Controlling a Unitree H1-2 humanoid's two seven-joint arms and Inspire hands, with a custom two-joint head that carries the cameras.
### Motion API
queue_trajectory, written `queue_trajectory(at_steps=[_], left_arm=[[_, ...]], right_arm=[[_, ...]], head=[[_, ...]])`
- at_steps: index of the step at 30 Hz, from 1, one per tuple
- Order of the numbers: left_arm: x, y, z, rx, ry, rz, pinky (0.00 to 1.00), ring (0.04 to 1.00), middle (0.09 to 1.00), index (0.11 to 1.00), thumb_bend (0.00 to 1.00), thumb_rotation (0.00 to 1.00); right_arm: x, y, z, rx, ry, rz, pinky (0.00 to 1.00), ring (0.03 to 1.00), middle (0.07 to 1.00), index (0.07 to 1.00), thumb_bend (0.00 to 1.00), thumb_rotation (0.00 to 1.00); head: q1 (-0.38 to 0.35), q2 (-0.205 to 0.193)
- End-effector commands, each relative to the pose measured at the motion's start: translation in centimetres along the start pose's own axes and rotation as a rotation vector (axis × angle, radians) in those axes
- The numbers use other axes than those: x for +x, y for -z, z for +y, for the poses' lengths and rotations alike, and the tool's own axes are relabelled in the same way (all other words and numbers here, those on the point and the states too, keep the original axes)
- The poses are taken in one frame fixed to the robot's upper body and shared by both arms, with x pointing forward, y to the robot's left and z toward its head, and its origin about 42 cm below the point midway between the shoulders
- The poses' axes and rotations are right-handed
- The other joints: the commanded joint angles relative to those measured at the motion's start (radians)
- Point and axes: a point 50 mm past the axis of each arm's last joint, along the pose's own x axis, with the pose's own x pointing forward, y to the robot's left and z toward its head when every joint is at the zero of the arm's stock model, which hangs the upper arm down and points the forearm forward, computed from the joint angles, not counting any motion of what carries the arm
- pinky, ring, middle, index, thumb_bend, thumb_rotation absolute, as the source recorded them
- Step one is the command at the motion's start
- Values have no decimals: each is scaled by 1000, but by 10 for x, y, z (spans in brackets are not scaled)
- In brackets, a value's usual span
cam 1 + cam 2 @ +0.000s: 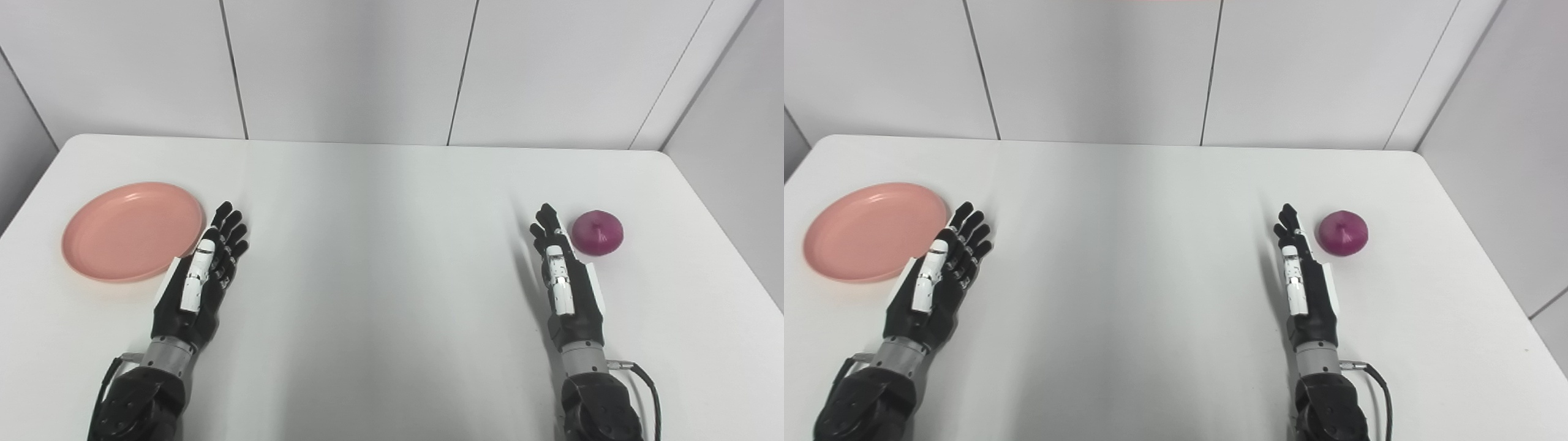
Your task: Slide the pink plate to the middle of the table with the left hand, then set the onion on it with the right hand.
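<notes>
So the white tabletop [380,257] has just 2 things on it. The pink plate [131,229] sits flat way over on the left side, nowhere near the middle, and nothing is on it. The onion [598,232], a purple-red one, sits on the right side, well apart from the plate, with its little tip facing up and toward the camera.

The left robot hand [205,269] is just beside the plate's right edge, low over the tabletop, fingers [229,226] stretched out straight and spread a bit, pointing away from the robot. It's holding nothing. From where the cameras sit, the heel of the hand overlaps the plate's near-right rim, but I can't tell if it's actually touching it.

The right robot hand [1301,278] is turned more on its edge, fingers extended forward and lying close to each other, also empty. Its fingertips end just left of the onion, near it but with a visible gap of bare tabletop in between, so no contact there.

The middle of the tabletop between the 2 arms is bare white surface. Behind everything is a plain white panelled wall [343,67].
</notes>
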Motion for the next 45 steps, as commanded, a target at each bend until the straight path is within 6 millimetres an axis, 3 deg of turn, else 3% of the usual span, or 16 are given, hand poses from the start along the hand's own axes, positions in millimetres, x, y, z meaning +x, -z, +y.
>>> queue_trajectory(at_steps=[1,33,45], left_arm=[[-22,31,-4,-35,-24,106,1000,998,999,969,465,1000],[-22,30,-7,-27,-29,107,1000,995,995,964,470,1000],[-19,30,-20,-41,-32,103,999,992,986,959,458,1000]], right_arm=[[-7,11,3,9,-3,4,980,955,965,971,177,1000],[-9,10,2,4,-4,8,987,957,967,974,186,1000],[-8,7,-6,18,-11,3,1000,971,980,980,192,1000]], head=[[1,0],[14,3],[117,4]])
